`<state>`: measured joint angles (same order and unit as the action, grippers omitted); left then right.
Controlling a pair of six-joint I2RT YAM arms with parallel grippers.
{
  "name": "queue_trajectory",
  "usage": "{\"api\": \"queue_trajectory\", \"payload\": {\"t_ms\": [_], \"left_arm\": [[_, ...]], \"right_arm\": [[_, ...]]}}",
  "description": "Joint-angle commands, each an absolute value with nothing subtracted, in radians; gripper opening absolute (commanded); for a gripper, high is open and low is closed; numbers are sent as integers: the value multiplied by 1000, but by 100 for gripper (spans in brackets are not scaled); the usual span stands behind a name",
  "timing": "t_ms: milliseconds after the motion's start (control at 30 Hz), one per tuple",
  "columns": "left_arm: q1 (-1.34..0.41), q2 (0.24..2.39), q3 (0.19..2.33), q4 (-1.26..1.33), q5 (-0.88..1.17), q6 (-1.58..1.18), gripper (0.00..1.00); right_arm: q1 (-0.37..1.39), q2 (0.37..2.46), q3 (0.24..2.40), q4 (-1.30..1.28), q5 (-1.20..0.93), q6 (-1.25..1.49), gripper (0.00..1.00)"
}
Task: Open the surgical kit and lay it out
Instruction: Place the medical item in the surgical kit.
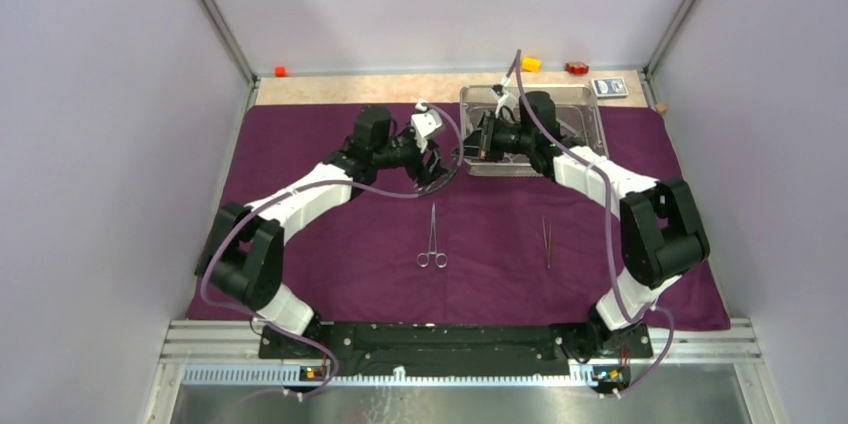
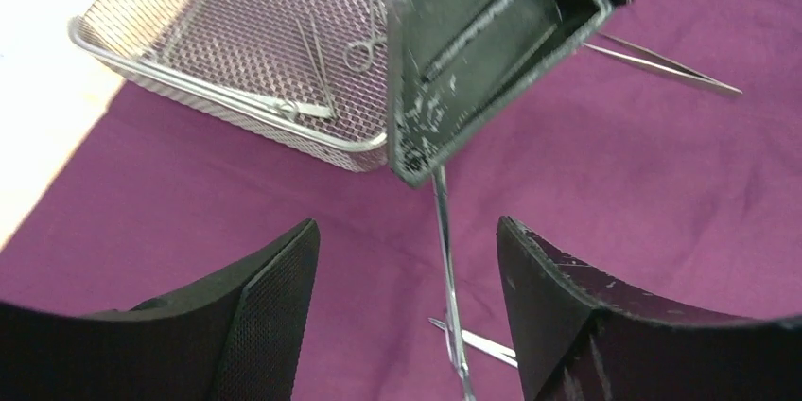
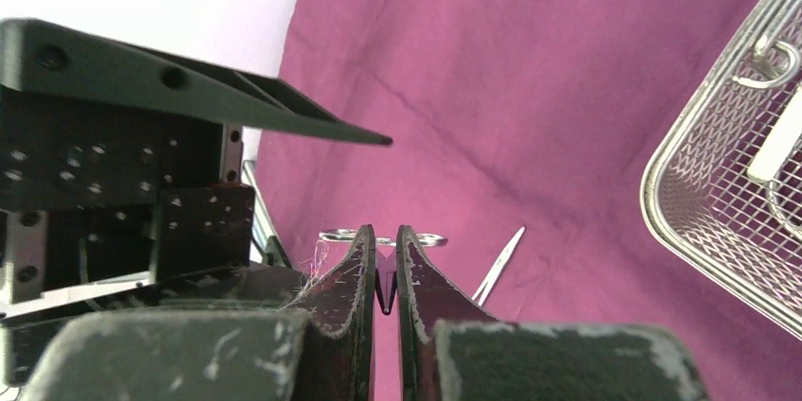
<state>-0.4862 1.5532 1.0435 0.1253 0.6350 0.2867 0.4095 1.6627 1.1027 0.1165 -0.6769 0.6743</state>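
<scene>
A: Top external view: left gripper (image 1: 437, 169) spread wide, holding nothing; right gripper (image 1: 478, 144) pinched shut.
B: And the kit?
A: Slim steel ring-handled clamp (image 1: 432, 236) lies lengthwise just nearside of the left gripper. Rectangular silver wire-mesh tray (image 1: 585, 109) is nearer the right.

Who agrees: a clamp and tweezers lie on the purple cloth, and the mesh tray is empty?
The tray is not empty: the left wrist view shows steel tools lying in it. The clamp and tweezers do lie on the purple cloth.

A clamp (image 1: 432, 236) and tweezers (image 1: 547, 242) lie apart mid-frame on the purple cloth (image 1: 330, 244); the mesh tray (image 1: 590, 124) sits above, right of centre.
</scene>
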Motion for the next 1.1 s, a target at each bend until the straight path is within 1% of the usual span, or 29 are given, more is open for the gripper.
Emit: {"api": "queue_trajectory", "payload": {"t_ms": [0, 133, 267, 567, 600, 700, 733, 800, 833, 900, 967, 1033, 1067], "left_arm": [[-507, 1569, 1085, 43, 656, 299, 72], [-518, 1599, 1106, 24, 668, 292, 62], [-523, 1628, 1124, 17, 668, 278, 48], [-526, 1662, 1148, 4, 682, 250, 24], [-525, 1662, 1148, 5, 683, 247, 21], [-526, 1663, 1145, -16, 685, 223, 3], [-525, 1662, 1143, -27, 686, 213, 0], [-522, 1653, 1133, -37, 688, 187, 0], [-519, 1647, 1128, -48, 691, 176, 0], [-506, 1633, 1115, -74, 701, 151, 0], [-475, 1618, 1084, -81, 747, 101, 0], [-435, 1605, 1036, -70, 816, 29, 0], [-413, 1600, 1008, -66, 853, 5, 0]], "right_arm": [[411, 1599, 1147, 110, -650, 641, 0], [412, 1597, 1153, 101, -644, 633, 0], [414, 1603, 1160, 86, -631, 622, 0], [421, 1625, 1171, 97, -647, 642, 0], [422, 1628, 1173, 95, -647, 641, 0], [422, 1635, 1180, 84, -646, 630, 0], [421, 1635, 1180, 83, -646, 625, 0], [422, 1635, 1185, 78, -647, 609, 0], [421, 1634, 1191, 72, -650, 595, 2], [419, 1628, 1205, 57, -662, 550, 14], [413, 1612, 1208, 46, -663, 495, 29], [402, 1585, 1194, 52, -664, 451, 40], [393, 1574, 1182, 60, -665, 435, 43]]}}
